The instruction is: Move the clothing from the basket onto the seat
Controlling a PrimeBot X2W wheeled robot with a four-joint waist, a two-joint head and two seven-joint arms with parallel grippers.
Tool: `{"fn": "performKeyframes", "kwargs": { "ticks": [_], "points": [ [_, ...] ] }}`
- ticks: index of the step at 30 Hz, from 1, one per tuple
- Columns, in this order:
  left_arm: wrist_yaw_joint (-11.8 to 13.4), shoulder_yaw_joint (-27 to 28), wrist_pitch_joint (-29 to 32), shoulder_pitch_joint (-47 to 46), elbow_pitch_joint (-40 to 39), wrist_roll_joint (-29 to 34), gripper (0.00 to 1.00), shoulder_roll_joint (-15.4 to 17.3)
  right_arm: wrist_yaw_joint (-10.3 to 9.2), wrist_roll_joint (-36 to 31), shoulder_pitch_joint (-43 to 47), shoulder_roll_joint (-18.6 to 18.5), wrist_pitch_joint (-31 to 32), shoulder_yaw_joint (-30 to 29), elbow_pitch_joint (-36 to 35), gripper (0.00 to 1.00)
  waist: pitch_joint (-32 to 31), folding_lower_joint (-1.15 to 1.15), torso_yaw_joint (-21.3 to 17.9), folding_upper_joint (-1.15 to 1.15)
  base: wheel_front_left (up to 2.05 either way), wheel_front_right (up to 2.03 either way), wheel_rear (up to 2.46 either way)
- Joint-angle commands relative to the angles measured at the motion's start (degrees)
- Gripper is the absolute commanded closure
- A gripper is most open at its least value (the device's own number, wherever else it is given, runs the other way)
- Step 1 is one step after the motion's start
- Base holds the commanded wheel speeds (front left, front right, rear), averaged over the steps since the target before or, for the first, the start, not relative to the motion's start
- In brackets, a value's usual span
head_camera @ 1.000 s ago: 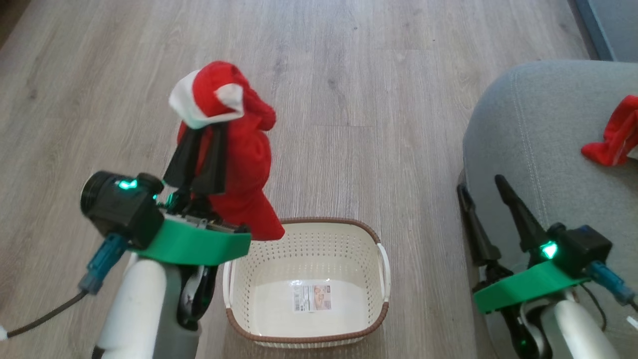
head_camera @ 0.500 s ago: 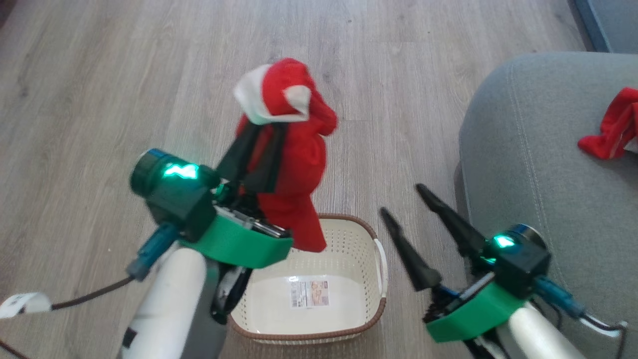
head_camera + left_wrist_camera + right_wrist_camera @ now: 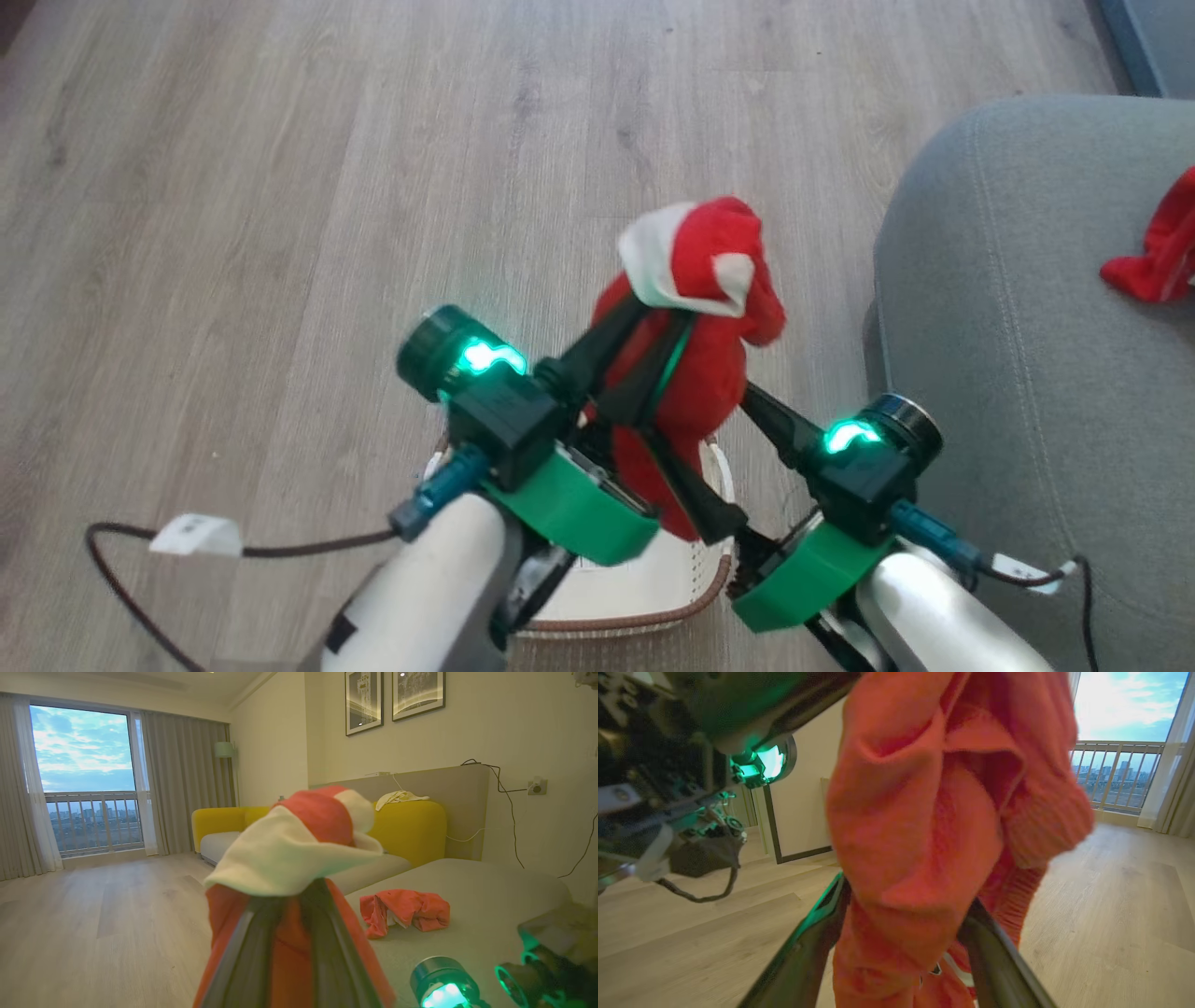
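**Red garment aloft over the basket, seat off to the right**

The wood-look floor [image 3: 280, 187] takes up most of the head view. The seat [image 3: 1008, 373], a light grey cushion with a stitched seam, lies on the robot's right. A second garment [image 3: 1153, 266] rests on it near the picture's edge, well apart from both arms. The basket [image 3: 644, 623] sits low in the middle, mostly hidden behind the forearms. What shows of its inside looks bare, though too little is visible to be sure.

The red garment [image 3: 709, 373] is up in the air above the basket, near the seat's rounded corner. It drapes over the left gripper [image 3: 665, 313], whose jaws are clenched on the cloth just beneath the white trim. Its long axis runs down from there toward the basket.

The right gripper [image 3: 693, 411] points in from the seat side with its jaws spread, one finger on either side of the hanging lower part. The right wrist view shows the cloth filling the gap between them. So the garment already lies inside the right jaws, crossing them roughly upright. The right arm is the nearer one to the seat, so a hand-over to it, then a short swing rightward, looks the likely next move.
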Motion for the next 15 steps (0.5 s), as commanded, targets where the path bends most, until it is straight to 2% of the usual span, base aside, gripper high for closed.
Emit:
{"fn": "performKeyframes", "kwargs": {
  "ticks": [1,11,12,13,15],
  "points": [
    [0.44,1.00,-0.53,-3.57,-1.64,-0.31,1.00,0.31,-0.01,-0.69,-2.40,0.96,0.02,0.61,-1.14,0.00,0.08,0.00,0.25,0.00,0.00,0.00,0.00],
    [2.61,-4.26,-0.53,-4.51,-1.88,-1.31,1.00,0.31,-0.01,-3.89,-3.64,4.64,0.02,-2.82,4.54,0.00,0.19,0.00,1.10,0.00,0.00,0.00,0.00],
    [2.71,-4.47,-0.53,-4.52,-1.91,-1.39,1.00,0.31,-0.01,-3.40,-3.58,5.12,0.02,-3.46,4.98,0.71,0.20,0.00,1.17,0.00,0.00,0.00,0.00],
    [2.76,-4.60,-0.53,-4.52,-1.91,-1.41,1.00,0.31,-0.01,-2.90,-3.55,5.59,0.02,-4.27,5.11,1.00,0.25,0.00,1.22,0.00,0.00,0.00,0.00],
    [2.90,-4.49,-0.53,-4.45,-1.70,-1.33,1.00,0.31,-0.01,-2.28,-3.46,6.11,0.02,-5.03,5.22,1.00,0.29,0.00,1.32,0.00,0.00,0.00,0.00]
  ]
}}
